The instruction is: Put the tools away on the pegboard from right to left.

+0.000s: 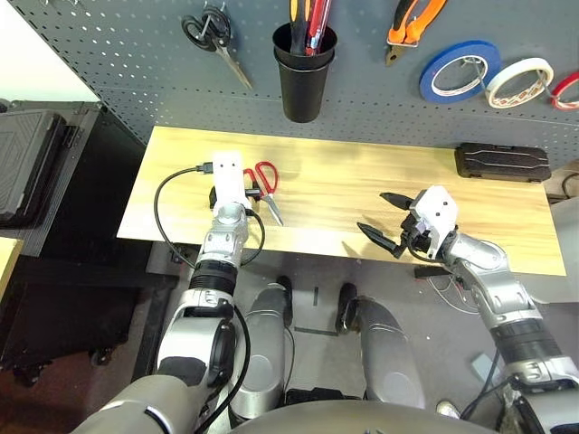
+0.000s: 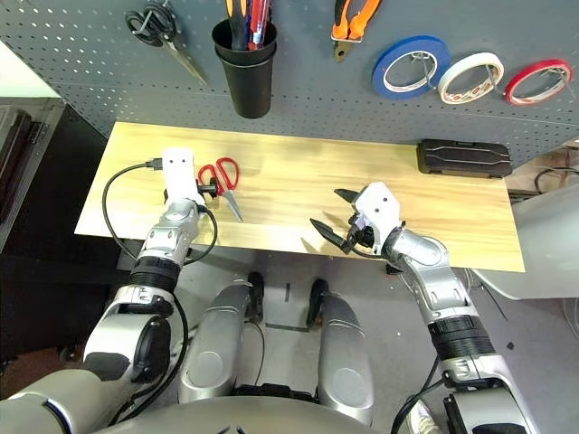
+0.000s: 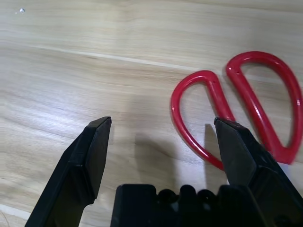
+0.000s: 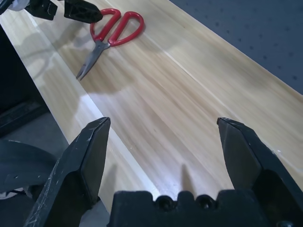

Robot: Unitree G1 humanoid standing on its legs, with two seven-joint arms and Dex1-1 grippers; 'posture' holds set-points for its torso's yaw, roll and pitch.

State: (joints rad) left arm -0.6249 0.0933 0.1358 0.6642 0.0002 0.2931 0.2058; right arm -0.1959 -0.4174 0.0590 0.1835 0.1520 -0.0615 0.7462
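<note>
— Scissors (image 1: pixel 264 184), the red-handled pair, are the one tool lying on the table (image 1: pixel 362 181), toward its left end, blades pointing at the near edge. Where are you?

— My left pincer (image 3: pixel 161 137) is right at them, wide open, holding nothing. One finger (image 3: pixel 236 146) sits over the nearer red loop and the other is on bare wood, so the handles lie off to one side rather than between my fingers.

— And what's up on the pegboard (image 1: pixel 136 63)?

— Going left to right: black-handled scissors (image 1: pixel 215 36) on a hook, the black cup (image 1: pixel 303 72) with slim handles standing in it, so I judge the screwdriver is in there though I can't pick it out, then the orange-and-black pliers (image 1: pixel 412 23), and the white tape roll (image 1: pixel 518 81) hanging between a blue roll (image 1: pixel 460 70) and a red one (image 1: pixel 568 90).

— So three of four are put away?

— That's my reading. Only the red scissors are left.

— Your other arm?

— My right pincer (image 1: pixel 384 221) hovers over the table's right half, also fully spread and empty, well apart from the scissors.
</note>
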